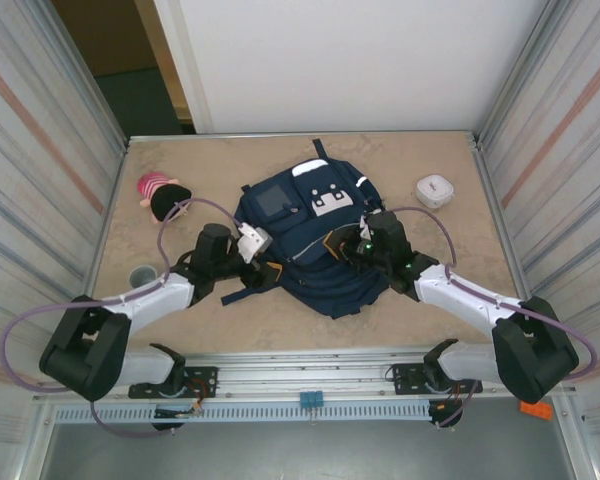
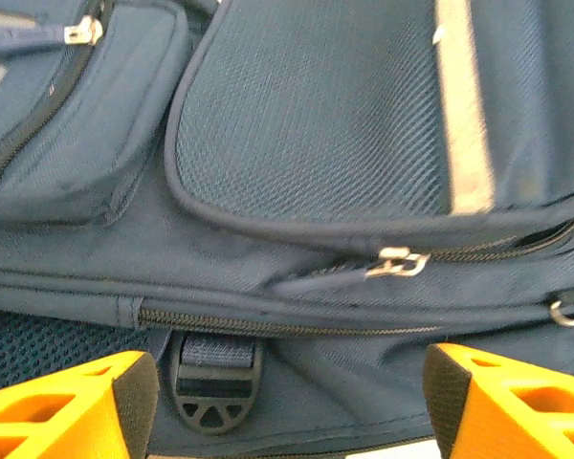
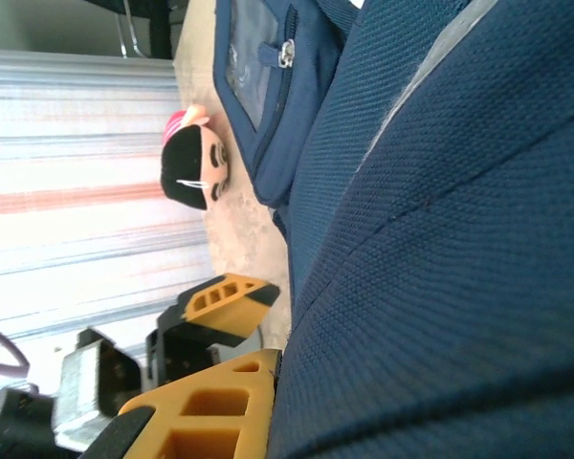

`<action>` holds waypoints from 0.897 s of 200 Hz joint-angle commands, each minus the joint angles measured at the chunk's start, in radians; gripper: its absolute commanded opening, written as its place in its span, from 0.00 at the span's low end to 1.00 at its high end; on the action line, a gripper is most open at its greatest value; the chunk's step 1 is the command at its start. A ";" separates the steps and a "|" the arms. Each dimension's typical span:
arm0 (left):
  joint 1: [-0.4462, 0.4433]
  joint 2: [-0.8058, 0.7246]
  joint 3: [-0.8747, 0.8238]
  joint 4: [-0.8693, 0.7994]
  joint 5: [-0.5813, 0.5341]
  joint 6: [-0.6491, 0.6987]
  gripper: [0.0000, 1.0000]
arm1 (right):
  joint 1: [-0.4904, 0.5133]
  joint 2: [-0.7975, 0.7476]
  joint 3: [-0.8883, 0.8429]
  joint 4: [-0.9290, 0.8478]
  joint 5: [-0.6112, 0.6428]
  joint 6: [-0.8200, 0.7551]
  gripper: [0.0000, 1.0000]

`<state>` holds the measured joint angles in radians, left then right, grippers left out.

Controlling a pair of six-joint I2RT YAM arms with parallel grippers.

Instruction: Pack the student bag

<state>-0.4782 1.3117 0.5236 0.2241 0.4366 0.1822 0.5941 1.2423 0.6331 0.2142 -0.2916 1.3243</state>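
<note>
Navy student bag (image 1: pixel 310 250) | white patch (image 1: pixel 330 201) unreadable | left end effector (image 2: pixel 292 392) wide | right end effector (image 1: pixel 358 243) pinching its fabric

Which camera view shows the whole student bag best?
The top external view: the student bag lies whole on the table. The left wrist view shows a close-up of a zipper pull and a buckle; the right wrist view shows its side fabric and a front pocket.

Navy student bag (image 1: pixel 305 272) lies flat on the table (image 1: pixel 220 160) centre, white-patched front up.
</note>
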 commanded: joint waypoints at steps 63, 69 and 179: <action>0.000 0.095 0.092 0.011 0.101 0.147 0.71 | -0.025 0.005 0.053 0.012 -0.028 -0.044 0.05; 0.001 0.083 0.089 0.015 0.099 0.150 0.72 | -0.025 0.006 0.053 0.013 -0.030 -0.044 0.05; -0.109 0.023 0.205 -0.235 -0.108 0.594 0.74 | -0.028 0.006 0.057 -0.009 -0.067 -0.062 0.05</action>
<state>-0.5911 1.3445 0.6460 0.1444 0.4034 0.6121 0.5682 1.2430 0.6456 0.1974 -0.3363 1.2934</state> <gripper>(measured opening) 0.734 0.090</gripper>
